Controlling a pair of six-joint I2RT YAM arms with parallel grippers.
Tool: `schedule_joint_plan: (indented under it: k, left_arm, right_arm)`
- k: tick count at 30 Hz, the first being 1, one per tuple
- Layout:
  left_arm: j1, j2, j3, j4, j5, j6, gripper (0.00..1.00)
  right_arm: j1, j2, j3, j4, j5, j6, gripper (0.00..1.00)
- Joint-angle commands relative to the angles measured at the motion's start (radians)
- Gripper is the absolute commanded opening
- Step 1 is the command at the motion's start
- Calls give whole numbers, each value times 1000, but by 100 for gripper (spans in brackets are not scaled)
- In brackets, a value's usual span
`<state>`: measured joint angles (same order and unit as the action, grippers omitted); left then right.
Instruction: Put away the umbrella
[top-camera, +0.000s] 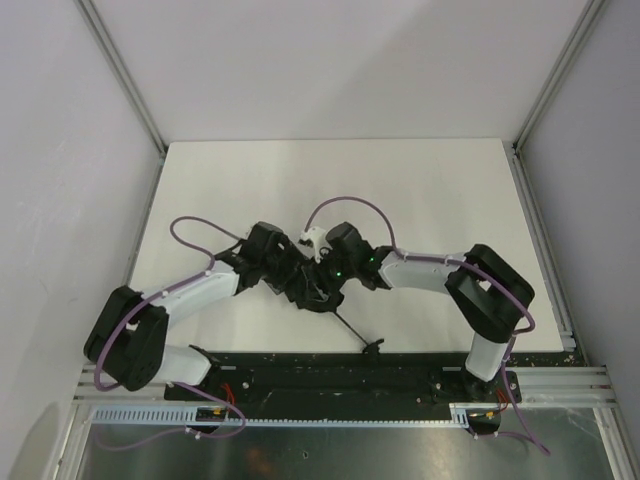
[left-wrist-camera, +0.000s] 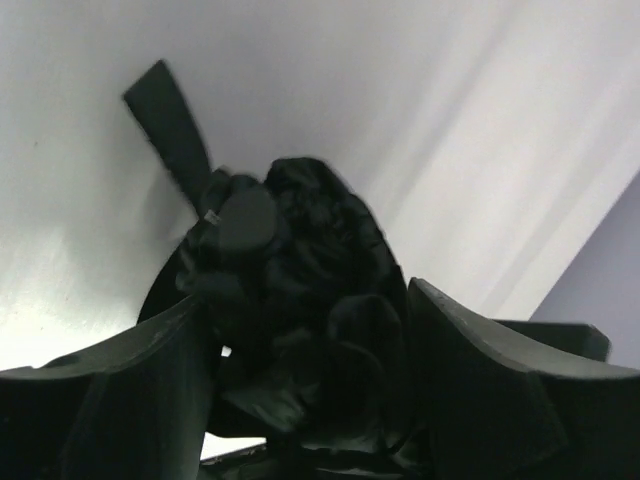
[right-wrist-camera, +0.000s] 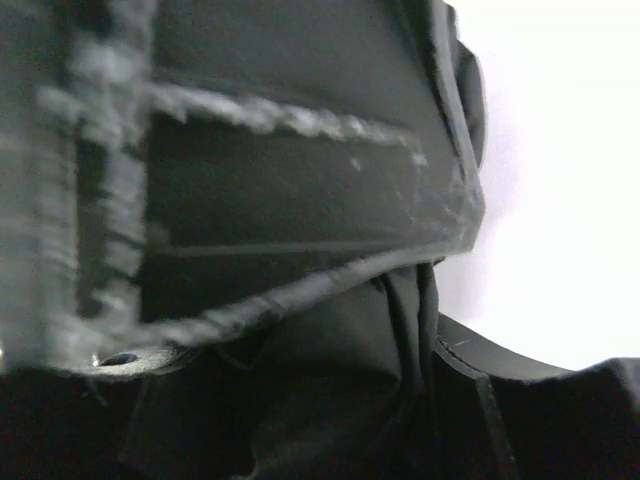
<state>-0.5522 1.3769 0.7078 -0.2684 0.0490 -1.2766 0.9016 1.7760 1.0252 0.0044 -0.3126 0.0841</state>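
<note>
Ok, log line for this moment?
umbrella: bunched, shaft pointing toward near edge | left gripper: fingers straddle the fabric, grip unclear | right gripper: close against umbrella, jaws unclear

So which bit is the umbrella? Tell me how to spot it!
Find the white table, then its middle, where the left arm and right arm meet. The umbrella is the crumpled black bundle between them, the only thing with a thin rod poking out.

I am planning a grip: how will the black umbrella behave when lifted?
The cloth of the umbrella looks crumpled and loose, so it would probably sag and slip in a grip. Its thin rod seems stiff, yet might bend if pushed sideways. The strap will likely dangle.
</note>
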Motion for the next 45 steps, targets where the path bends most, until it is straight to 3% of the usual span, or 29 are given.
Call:
schedule_joint_plan:
  k: [1, 7, 15, 18, 27, 32, 35, 41, 45]
  left_arm:
    - [-14, -86, -10, 89, -9, 80, 78]
    - [-14, -59, -24, 159, 36, 87, 82]
    - [-14, -16, -17, 209, 72, 70, 73]
    - [-14, -6, -8, 224, 81, 64, 60]
    - [-14, -29, -19, 291, 77, 42, 6]
    - [-14, -66, -42, 314, 65, -8, 0]
    - [-13, -85, -55, 315, 57, -54, 0]
    - [-9, -87, -47, 264, 96, -145, 0]
    - [-6, -92, -34, 217, 132, -174, 0]
  right_arm:
    - [-96, -49, 33, 84, -214, 25, 0]
    - [-158, -36, 32, 182, -446, 106, 0]
    - [-178, -66, 4, 306, -550, 190, 0]
    - [-172, -87, -5, 331, -558, 203, 0]
    - [-148, -148, -7, 264, -493, 183, 2]
    - [-95, -200, -7, 91, -177, 122, 47]
    - [-22, -224, -7, 46, -9, 75, 65]
    - [99, -216, -7, 40, 200, -16, 88]
    - [134, -177, -7, 43, 334, -60, 92]
